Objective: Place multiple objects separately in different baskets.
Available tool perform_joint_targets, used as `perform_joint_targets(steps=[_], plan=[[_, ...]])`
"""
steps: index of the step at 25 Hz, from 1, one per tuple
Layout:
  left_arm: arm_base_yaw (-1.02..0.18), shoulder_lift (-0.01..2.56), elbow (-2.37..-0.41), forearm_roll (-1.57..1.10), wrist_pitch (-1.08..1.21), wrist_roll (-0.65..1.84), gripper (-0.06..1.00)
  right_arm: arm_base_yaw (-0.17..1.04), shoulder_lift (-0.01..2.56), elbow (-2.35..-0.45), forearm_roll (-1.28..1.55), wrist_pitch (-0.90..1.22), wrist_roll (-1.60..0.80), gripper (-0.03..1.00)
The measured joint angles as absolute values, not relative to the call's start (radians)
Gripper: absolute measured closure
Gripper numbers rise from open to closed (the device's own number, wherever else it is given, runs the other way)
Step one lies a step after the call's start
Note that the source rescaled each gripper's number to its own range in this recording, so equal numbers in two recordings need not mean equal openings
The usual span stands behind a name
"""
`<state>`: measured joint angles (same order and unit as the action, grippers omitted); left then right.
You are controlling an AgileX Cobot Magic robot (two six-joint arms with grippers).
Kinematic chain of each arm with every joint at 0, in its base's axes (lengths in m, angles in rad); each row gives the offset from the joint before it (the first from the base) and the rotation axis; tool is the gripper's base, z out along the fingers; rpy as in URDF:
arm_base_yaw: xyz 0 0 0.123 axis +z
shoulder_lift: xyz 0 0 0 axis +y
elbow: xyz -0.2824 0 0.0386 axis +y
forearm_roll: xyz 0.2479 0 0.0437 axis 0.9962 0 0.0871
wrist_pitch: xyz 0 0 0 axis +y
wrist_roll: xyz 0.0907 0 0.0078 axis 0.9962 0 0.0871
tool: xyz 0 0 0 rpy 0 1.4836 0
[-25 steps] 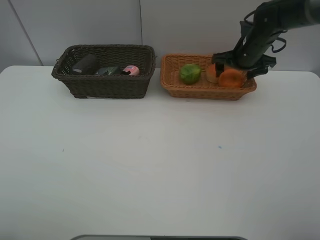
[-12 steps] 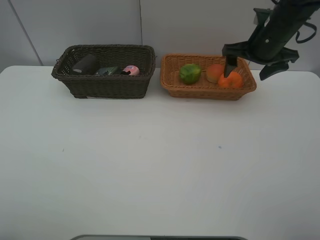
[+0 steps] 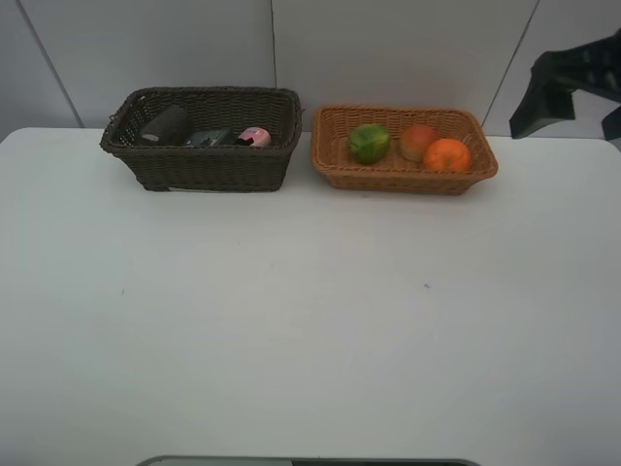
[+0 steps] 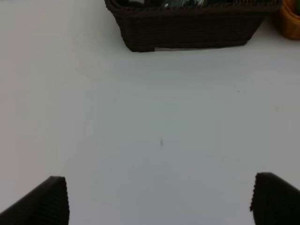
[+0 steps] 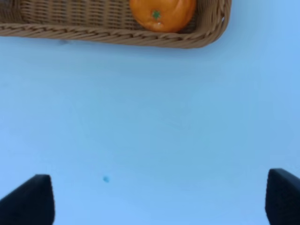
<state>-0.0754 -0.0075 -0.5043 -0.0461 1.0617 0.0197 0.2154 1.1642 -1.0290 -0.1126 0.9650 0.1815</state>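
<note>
The dark brown basket (image 3: 199,167) at the back left holds the dark grey cup (image 3: 165,124), the dark grey bottle (image 3: 209,138) and the pink bottle (image 3: 255,137). Beside it, the orange-tan basket (image 3: 408,179) holds the green fruit (image 3: 369,143), the peach-like fruit (image 3: 418,142) and the orange (image 3: 447,154). My right gripper (image 3: 572,121) hangs open and empty at the right edge, clear of that basket; its wrist view shows the orange (image 5: 161,11) in the basket (image 5: 117,37). My left gripper (image 4: 159,201) is open and empty over bare table, short of the dark basket (image 4: 187,30).
The white table (image 3: 310,320) stretches wide in front of both baskets. A small blue speck (image 5: 106,178) marks the table below the right gripper. A grey panelled wall stands right behind the baskets.
My right gripper has lifted off the orange in the orange-tan basket and drawn back up and to the right, jaws still open. The orange stays in the basket.
</note>
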Motion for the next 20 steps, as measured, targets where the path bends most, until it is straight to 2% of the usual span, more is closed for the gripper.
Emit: perform_joint_targets(steps=[10,20], plan=[[-0.075,-0.008,-0.504,-0.046,1.062,0.02,-0.02,0.215,0.616,-0.927,-0.114,1.123,0.145,-0.03],[-0.075,-0.008,-0.504,-0.046,1.062,0.02,-0.02,0.215,0.159,-0.663,-0.075,1.136,0.143,-0.03]])
